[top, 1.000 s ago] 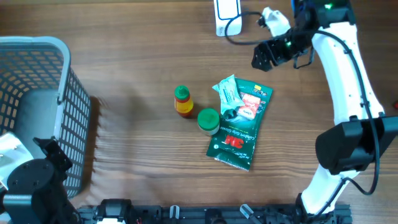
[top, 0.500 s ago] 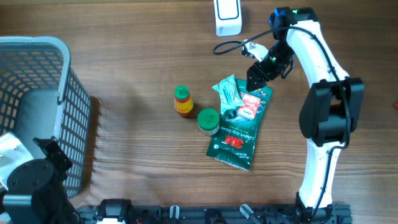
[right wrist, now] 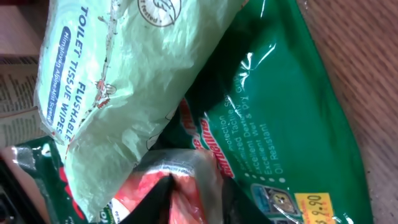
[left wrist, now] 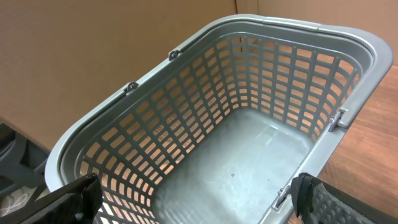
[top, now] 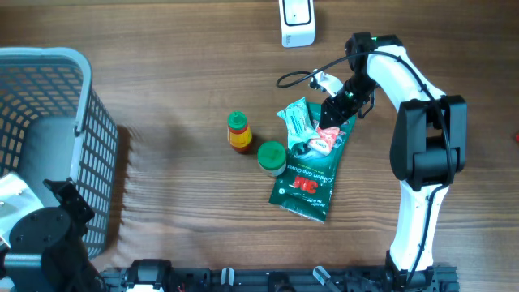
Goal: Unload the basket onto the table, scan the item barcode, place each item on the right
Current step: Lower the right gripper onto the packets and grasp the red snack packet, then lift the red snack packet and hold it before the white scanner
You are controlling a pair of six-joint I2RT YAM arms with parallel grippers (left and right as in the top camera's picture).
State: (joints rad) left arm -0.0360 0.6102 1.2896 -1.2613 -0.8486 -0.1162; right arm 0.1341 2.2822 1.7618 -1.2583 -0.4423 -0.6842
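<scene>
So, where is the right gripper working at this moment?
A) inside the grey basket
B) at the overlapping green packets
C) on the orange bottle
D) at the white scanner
B: the right gripper is down at the top end of the dark green packet, beside the pale green wipes packet lying on it.

On the table (top: 178, 65), the basket (top: 81, 89) sits at the 9 o'clock edge and the scanner (top: 297, 20) at the 12 o'clock edge. The glove packet (top: 308, 182) lies near the middle, and the wipes pack (top: 295, 118) overlaps its 11 o'clock corner. The jar (top: 272, 156) touches the packet's 9 o'clock side, with the bottle (top: 238, 132) just beside the jar at 10 o'clock.
</scene>
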